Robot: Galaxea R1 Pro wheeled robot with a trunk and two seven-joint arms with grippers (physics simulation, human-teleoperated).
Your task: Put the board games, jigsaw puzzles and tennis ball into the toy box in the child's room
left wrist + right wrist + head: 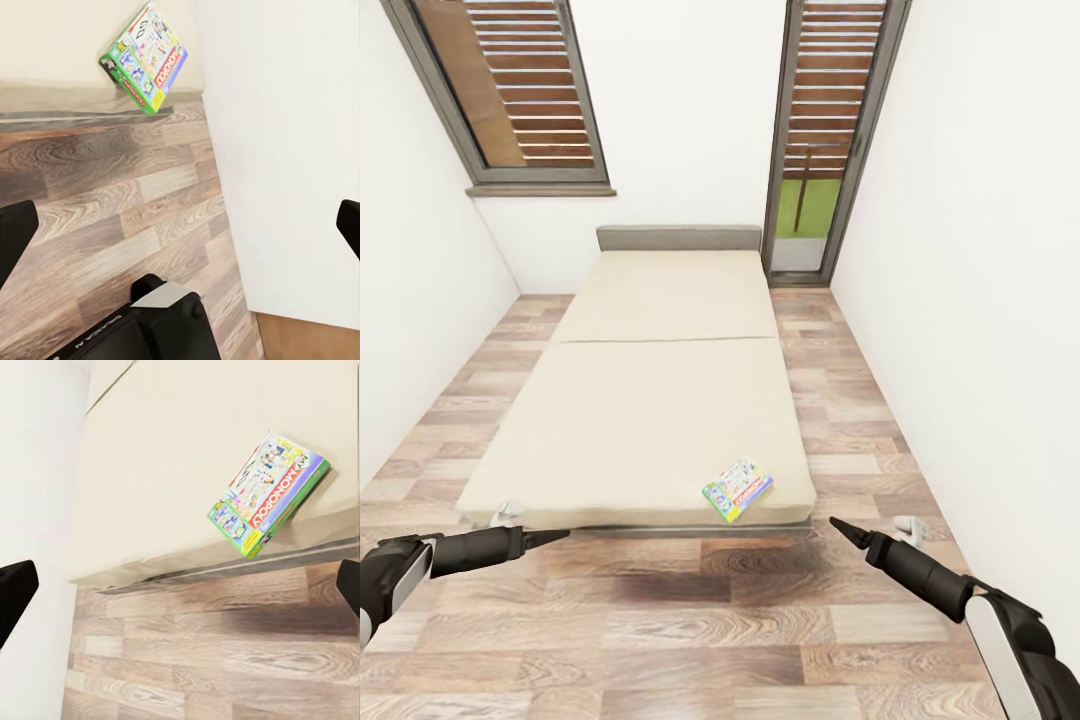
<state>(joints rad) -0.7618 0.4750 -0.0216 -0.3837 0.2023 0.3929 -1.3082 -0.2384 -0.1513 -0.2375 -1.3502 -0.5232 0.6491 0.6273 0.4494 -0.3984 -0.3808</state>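
Observation:
One board game [738,489], a green-edged box with red Monopoly lettering, lies flat on the bed [650,400] near its front right corner, by the mattress edge. The same box [145,58] shows in the left wrist view and again [268,493] in the right wrist view. My left gripper [555,537] hovers low over the floor before the bed's front left corner. On the other side, my right gripper [842,527] hangs just right of the front right corner, close to the game. Both are open and hold nothing; their fingers [15,232] [13,592] stand wide apart.
The child's room is narrow, with white walls close on both sides of the bed and wood plank floor [690,620] in front. Two tall dark-framed windows [525,90] [830,130] stand behind the headboard. Small white parts of my own arms show by the bed's front corners.

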